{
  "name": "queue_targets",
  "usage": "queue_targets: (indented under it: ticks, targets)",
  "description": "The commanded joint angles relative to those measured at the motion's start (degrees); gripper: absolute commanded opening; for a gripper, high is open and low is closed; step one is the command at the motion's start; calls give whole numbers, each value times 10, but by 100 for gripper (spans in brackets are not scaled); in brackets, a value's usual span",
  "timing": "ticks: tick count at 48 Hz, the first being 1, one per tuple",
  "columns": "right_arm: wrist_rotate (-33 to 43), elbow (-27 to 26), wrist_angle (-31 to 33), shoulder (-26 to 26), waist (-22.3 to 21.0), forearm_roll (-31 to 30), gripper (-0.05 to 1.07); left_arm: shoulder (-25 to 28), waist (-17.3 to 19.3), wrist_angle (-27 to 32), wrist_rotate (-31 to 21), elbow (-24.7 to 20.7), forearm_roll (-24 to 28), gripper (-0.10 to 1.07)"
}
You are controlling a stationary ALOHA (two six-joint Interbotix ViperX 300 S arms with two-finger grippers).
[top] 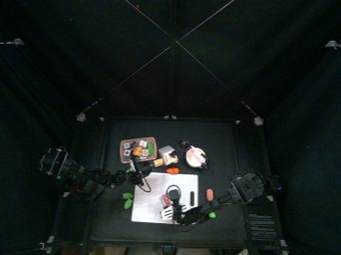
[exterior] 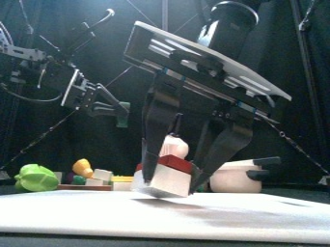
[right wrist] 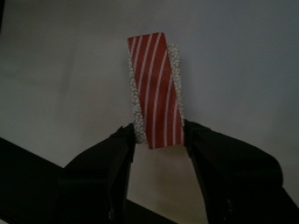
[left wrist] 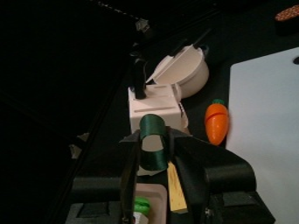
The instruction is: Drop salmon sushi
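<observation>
The salmon sushi (right wrist: 156, 87), a white rice block with a red-and-white striped top, is held at one end between my right gripper's (right wrist: 158, 140) jaws. In the front view the right gripper (exterior: 175, 178) hangs in the middle and holds the sushi (exterior: 172, 174) tilted, just above the white cutting board (exterior: 77, 220). In the top view the right gripper (top: 173, 206) is over the board (top: 158, 184). The left arm (top: 94, 181) rests at the table's left, and its gripper (left wrist: 158, 149) points along the board's edge.
A white bowl (left wrist: 184, 70), a white box (left wrist: 158, 105) and a toy carrot (left wrist: 216, 122) lie beside the board. A green toy (exterior: 37, 177) sits at the front left and a yellow piece (exterior: 83, 167) at the back. A tray of toy foods (top: 138, 150) stands at the back.
</observation>
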Motion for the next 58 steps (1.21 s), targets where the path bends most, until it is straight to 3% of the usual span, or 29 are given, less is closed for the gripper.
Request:
queue_targets:
  ticks: [1, 13, 28, 40, 58]
  targets:
    - [-2, -1, 0, -24, -2, -4, 79, -7, 0, -5, -1, -4, -1, 71]
    - [-2, 27, -11, -31, -7, -4, 81, -7, 0, -5, -1, -2, 0, 71]
    - [5, 45, 2, -47, -8, -7, 104, -7, 0, -6, -1, -2, -1, 71]
    - [-4, 34, 8, -66, -10, -35, 104, -7, 0, -5, -1, 0, -3, 70]
    - [-3, 95, 9, -144, -17, -94, 104, -7, 0, -4, -3, 1, -33, 71]
